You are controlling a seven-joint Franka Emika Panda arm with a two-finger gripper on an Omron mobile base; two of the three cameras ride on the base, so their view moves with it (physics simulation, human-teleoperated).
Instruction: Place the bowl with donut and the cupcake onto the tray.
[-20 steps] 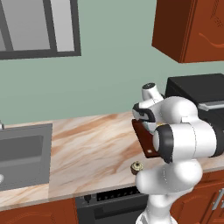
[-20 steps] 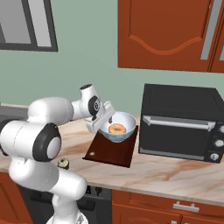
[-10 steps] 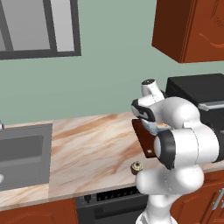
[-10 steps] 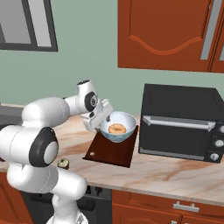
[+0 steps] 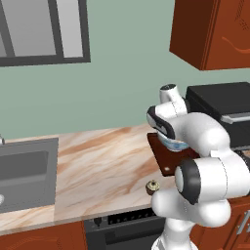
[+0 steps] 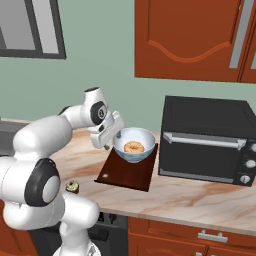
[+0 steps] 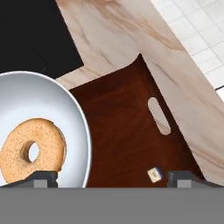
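Sitting nearest on the marble counter (image 6: 200,197), the tiny dark brown cupcake (image 6: 72,187) lay apart from the flat reddish-brown tray (image 6: 127,172). Farther back, the round white bowl (image 6: 134,144) with the orange-brown donut (image 6: 133,147) rested on that tray, the gripper (image 6: 111,132) beside it with jaws spread, holding nothing. A black microwave (image 6: 207,139) stood just beyond.

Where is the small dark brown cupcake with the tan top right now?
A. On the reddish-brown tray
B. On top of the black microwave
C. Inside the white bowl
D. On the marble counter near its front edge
D: the cupcake sits on the bare marble counter, apart from the reddish-brown tray that holds the bowl.
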